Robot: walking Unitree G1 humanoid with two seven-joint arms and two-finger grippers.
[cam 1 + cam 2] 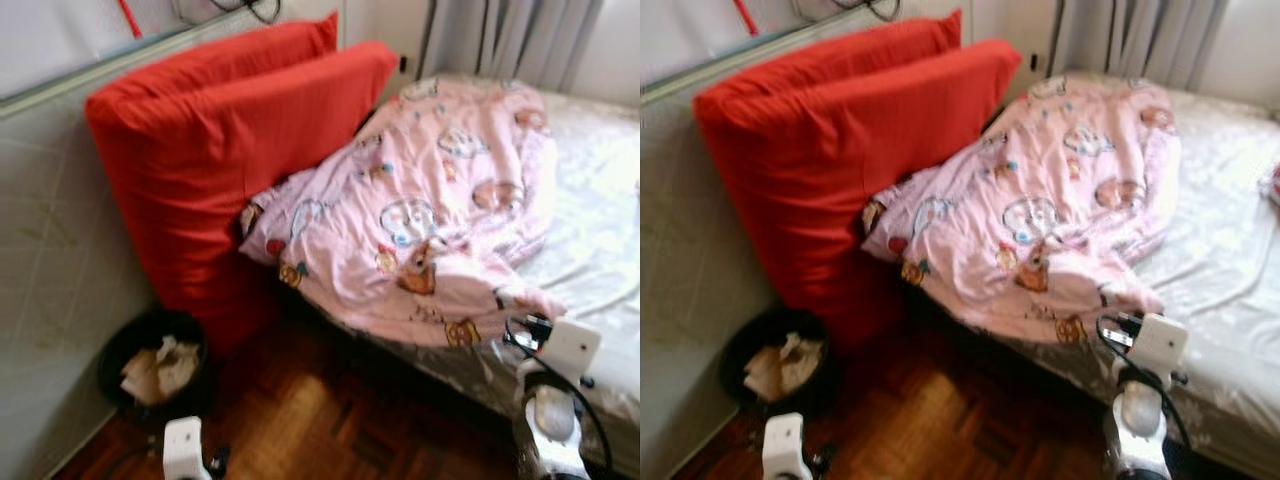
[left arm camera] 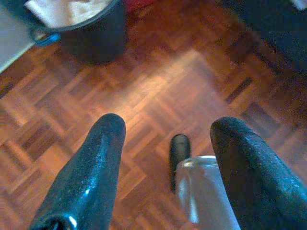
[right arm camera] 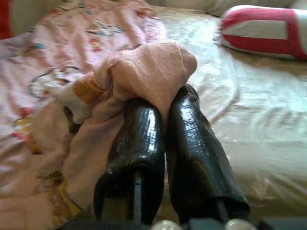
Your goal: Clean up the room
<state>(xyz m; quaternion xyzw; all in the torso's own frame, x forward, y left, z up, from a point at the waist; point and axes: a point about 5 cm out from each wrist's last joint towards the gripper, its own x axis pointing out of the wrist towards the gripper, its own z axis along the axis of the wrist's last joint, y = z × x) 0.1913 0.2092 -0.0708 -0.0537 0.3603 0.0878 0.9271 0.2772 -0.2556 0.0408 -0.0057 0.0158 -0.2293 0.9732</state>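
Note:
A pink cartoon-print blanket [image 1: 430,200] lies crumpled across the bed, its near edge hanging over the side. In the right wrist view my right gripper [image 3: 165,103] is shut on a bunched fold of that blanket [image 3: 148,67], just above the white sheet [image 3: 249,120]. My right wrist [image 1: 570,345] hovers at the blanket's near edge. My left gripper [image 2: 168,127] hangs open over the parquet floor [image 2: 158,81] with nothing between its fingers. A clear cylinder [image 2: 206,191] and a small black thing [image 2: 179,151] show beneath it; I cannot tell what they are.
Two big red cushions [image 1: 230,150] lean against the wall at the bed's head. A black bin [image 1: 155,365] with crumpled paper stands on the floor below them, near my left arm [image 1: 183,450]. A red-and-white striped pillow [image 3: 268,28] lies further along the bed.

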